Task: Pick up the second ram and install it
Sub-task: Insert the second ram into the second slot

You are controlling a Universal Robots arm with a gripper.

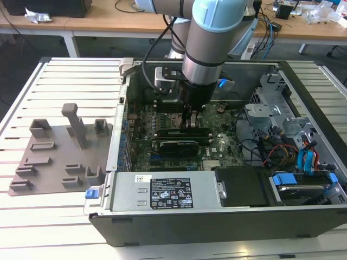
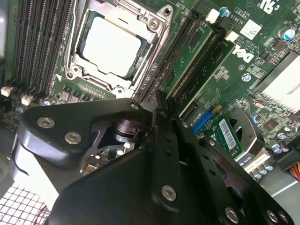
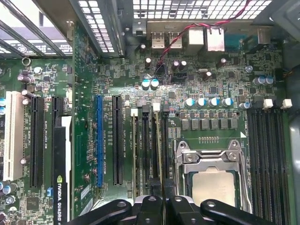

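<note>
My gripper reaches down into the open computer case, low over the motherboard's memory slots. In both wrist views the black fingers are pressed together, shut on the second ram. The second ram is a thin stick seen edge-on, standing in the second slot from the CPU socket. It runs straight out from the fingertips. The square metal-framed socket lies beyond an empty black slot. Green board faces show along the neighbouring slots on the far side from the socket.
A grey fixture plate with plastic blocks lies on the slatted table at the exterior view's left. A black graphics card sits close to the slots. Drive bays and blue and red cables crowd the exterior view's right of the case.
</note>
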